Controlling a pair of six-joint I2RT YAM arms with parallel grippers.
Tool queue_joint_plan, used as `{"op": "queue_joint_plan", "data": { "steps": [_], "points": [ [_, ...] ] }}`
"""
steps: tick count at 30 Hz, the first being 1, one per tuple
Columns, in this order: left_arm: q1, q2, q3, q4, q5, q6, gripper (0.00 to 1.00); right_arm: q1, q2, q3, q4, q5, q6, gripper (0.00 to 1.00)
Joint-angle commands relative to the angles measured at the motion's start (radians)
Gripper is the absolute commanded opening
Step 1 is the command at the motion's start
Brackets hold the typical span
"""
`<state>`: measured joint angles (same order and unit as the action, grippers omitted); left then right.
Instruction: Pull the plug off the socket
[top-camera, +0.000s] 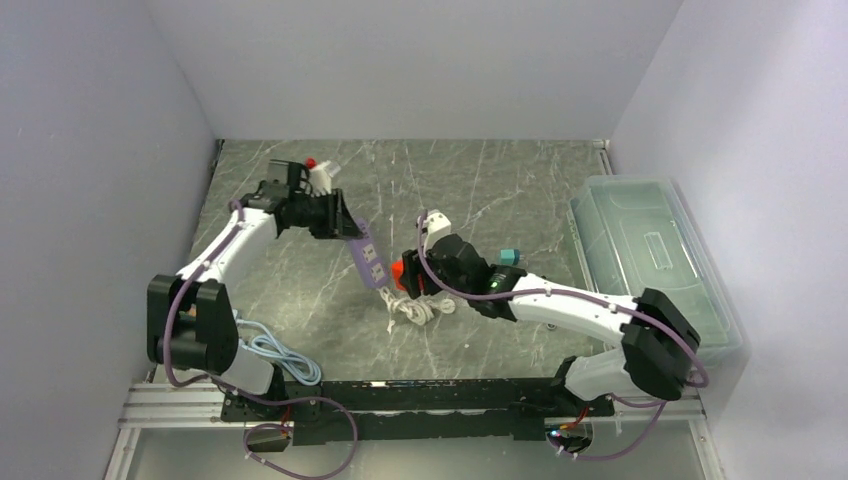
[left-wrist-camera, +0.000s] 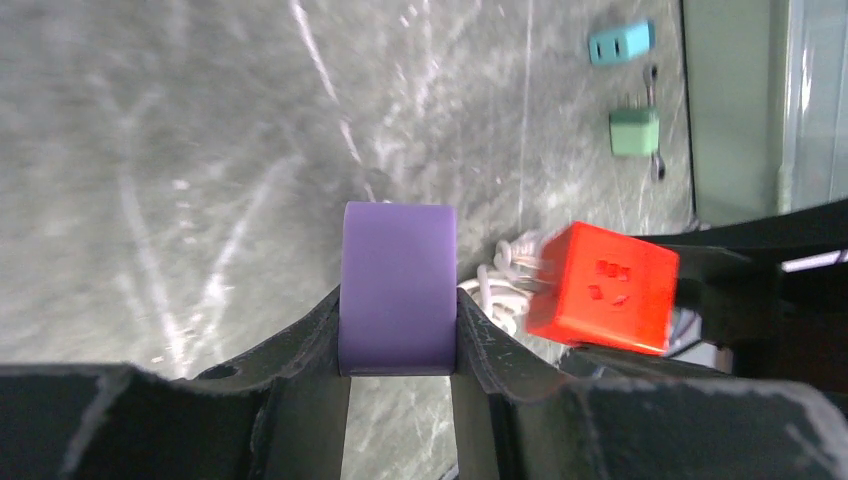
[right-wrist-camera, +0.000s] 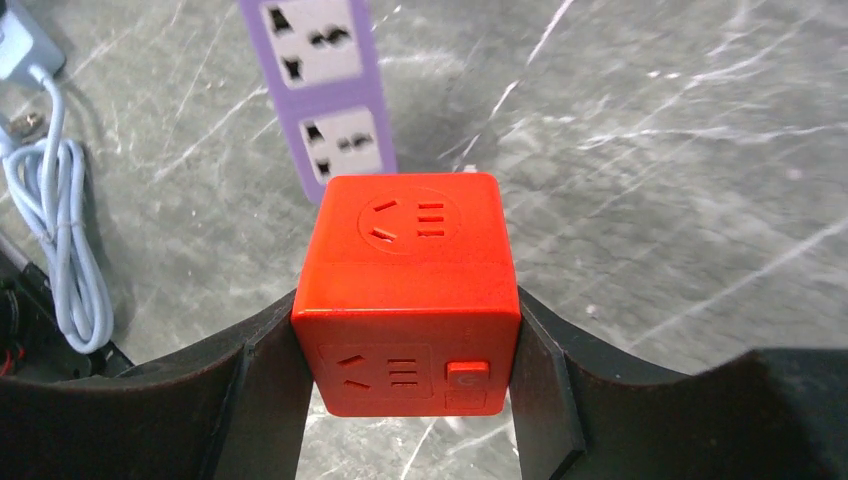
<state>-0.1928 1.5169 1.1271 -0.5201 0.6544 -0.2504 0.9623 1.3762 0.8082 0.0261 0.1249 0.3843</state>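
within the right hand (right-wrist-camera: 407, 345) sits the plug (right-wrist-camera: 405, 250), beside the socket (right-wrist-camera: 322, 95).

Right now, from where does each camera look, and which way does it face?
Top external: above and behind, looking down on the table; both arms show.
Left wrist: looks along the left gripper, shut on the purple power strip.
Right wrist: looks along the right gripper, shut on the orange cube.
Shared: all views show strip and cube.
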Motion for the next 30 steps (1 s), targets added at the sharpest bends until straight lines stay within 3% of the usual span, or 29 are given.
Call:
{"op": "queue_joint_plan", "data": {
  "steps": [1,5,13,25,30],
  "points": [
    [0.100,-0.108,0.000,0.067,0.008,-0.014,0.00,0.001,-0.111,0.099,-0.160,0.199,-0.013,0.00],
    [0.106,-0.082,0.015,0.055,0.046,-0.018,0.00,-0.053,-0.132,0.091,-0.251,0.292,-0.022,0.00],
    [0.113,-0.079,0.005,0.065,0.048,-0.028,0.00,-0.267,-0.151,-0.017,-0.285,0.212,0.019,0.00],
    [0.115,-0.086,0.003,0.064,0.037,-0.023,0.00,-0.280,-0.130,-0.094,-0.311,0.442,0.139,0.00],
    [0.115,-0.084,0.003,0.064,0.042,-0.023,0.00,-0.280,-0.090,-0.110,-0.294,0.466,0.178,0.00]
  ]
}}
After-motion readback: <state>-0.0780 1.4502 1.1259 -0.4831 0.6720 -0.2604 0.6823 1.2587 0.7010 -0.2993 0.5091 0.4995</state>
